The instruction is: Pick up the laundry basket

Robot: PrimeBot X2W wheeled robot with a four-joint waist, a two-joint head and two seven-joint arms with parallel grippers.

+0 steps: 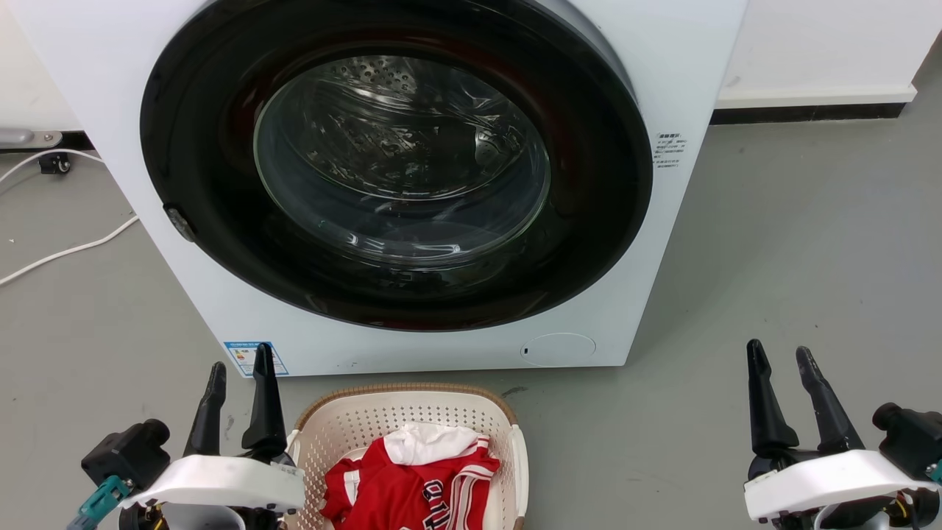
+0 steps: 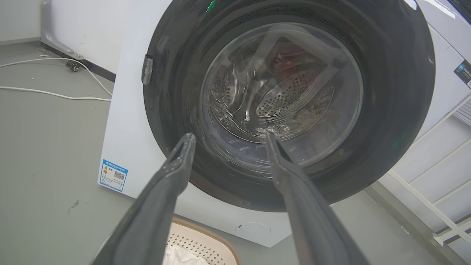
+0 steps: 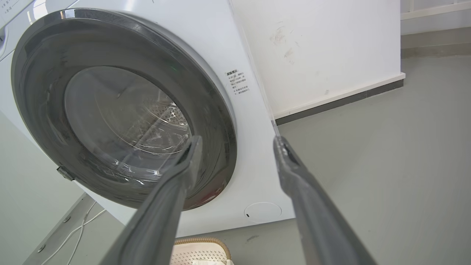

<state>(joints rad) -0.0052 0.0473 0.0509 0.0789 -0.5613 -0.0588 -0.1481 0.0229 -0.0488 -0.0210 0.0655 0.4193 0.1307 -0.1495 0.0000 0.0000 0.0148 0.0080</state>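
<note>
The laundry basket [image 1: 346, 430] sits on the floor [image 1: 809, 258] just before the washing machine [image 1: 684, 243], a red jersey [image 1: 412, 489] inside. The left hand [image 1: 240, 361] hovers beside its left rim, the right hand [image 1: 778, 350] is well apart from it, and both are parted and empty. Best approach: 2 hands, 1 per side handle [image 1: 520, 453], lifting level.

Cream perforated laundry basket [image 1: 346, 430] with brown rim, upright on the floor [image 1: 773, 280], red-and-white clothing [image 1: 412, 482] inside
</note>
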